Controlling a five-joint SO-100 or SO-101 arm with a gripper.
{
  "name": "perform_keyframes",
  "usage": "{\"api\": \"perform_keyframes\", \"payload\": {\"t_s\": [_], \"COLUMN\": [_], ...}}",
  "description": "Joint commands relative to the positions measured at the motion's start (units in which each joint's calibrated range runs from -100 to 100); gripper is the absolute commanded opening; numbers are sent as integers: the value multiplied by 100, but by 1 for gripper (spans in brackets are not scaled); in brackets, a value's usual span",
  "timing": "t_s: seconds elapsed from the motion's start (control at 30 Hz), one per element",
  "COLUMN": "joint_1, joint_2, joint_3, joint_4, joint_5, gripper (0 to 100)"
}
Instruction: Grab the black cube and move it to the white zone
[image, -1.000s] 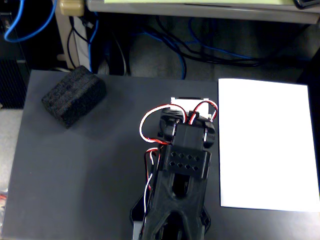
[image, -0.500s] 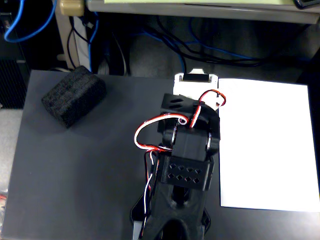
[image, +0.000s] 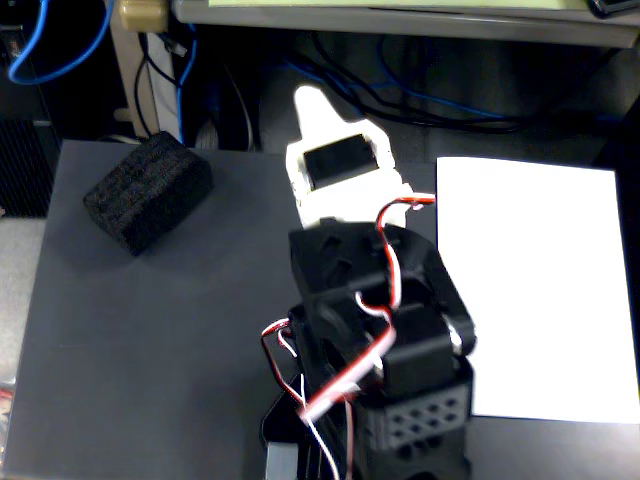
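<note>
So the surface is a dark grey tabletop (image: 180, 340) seen from above in the fixed view, and behind its far edge it's a dim mess of cables, with blue cables (image: 60, 45) at top left, black ones in the middle, and the underside of a pale desk edge (image: 400, 15) along the top.

Going left to right: one black cube (image: 148, 193) sits on the table in the far-left area, resting flat. It's really an oblong, and its long axis runs diagonally from lower left up to upper right, one short end pointing toward the far edge of the table. It's well apart from the arm.

In the middle is one arm (image: 385, 330), black with red and white wires looping over it, and its white gripper (image: 311, 104) points away toward the far edge. Only one pointed white finger shows, so I can't tell how wide the claw is; nothing visible in it.

On the right lies one white zone (image: 550, 290), a flat sheet with nothing on it, just beside the arm.
</note>
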Motion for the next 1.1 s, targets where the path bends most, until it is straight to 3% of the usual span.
{"api": "perform_keyframes", "payload": {"t_s": [0.0, 0.13, 0.3, 0.37, 0.57, 0.67, 0.9, 1.0, 1.07], "joint_1": [-764, -1316, -1338, -1338, -2685, -2633, -2619, -2030, -1890], "joint_2": [1110, 3840, 5814, 6242, 6536, 6536, 6544, 6553, 6544], "joint_3": [-1986, -3319, -3473, -3518, -3446, -3436, -3418, -2539, -1877], "joint_4": [1066, 1229, 843, 843, 1101, 1341, 1349, 1212, 577], "joint_5": [44, 39, 468, 604, 620, 657, 657, 652, 657], "gripper": [2, 2, 3, 12, 27, 35, 42, 42, 42]}}
